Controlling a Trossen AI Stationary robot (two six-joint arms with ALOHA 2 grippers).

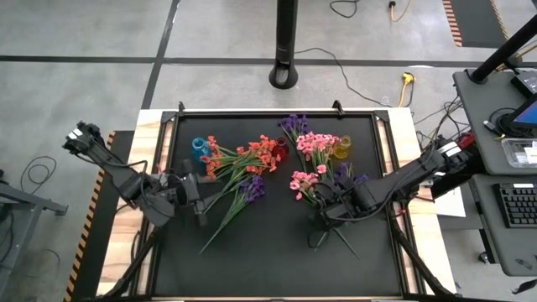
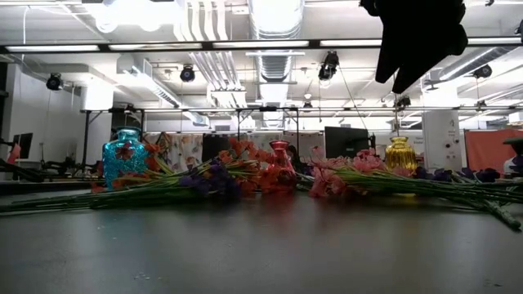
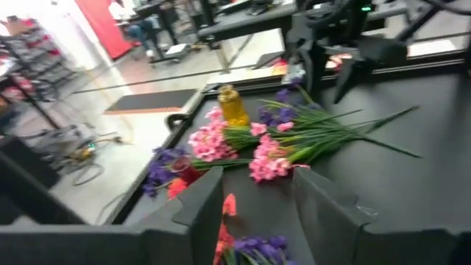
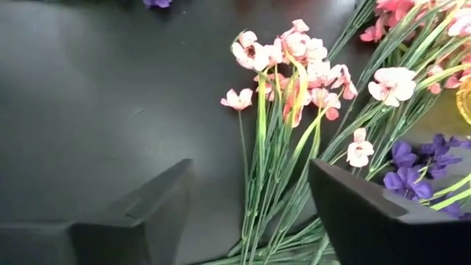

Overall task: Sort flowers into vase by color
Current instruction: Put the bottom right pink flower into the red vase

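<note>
Artificial sprays lie flat on the black mat. Orange-red ones (image 1: 252, 155) and a purple one (image 1: 252, 188) lie on the left. Pink ones (image 1: 315, 144) and purple ones (image 1: 352, 176) lie on the right. My left gripper (image 1: 200, 201) is open over the stem ends of the left heap; orange-red and purple blossoms (image 3: 243, 246) show between its fingers. My right gripper (image 1: 323, 208) is open, raised off the mat in the low view (image 2: 417, 41), its fingers either side of the pink spray's green stems (image 4: 283, 184).
Three small vases stand along the mat's far side: blue (image 1: 200, 148), red (image 1: 279, 151) and yellow (image 1: 341, 148). Stems fan out toward the near edge (image 1: 222, 222). The mat's near edge is bare. A black post (image 1: 285, 50) stands beyond the far edge.
</note>
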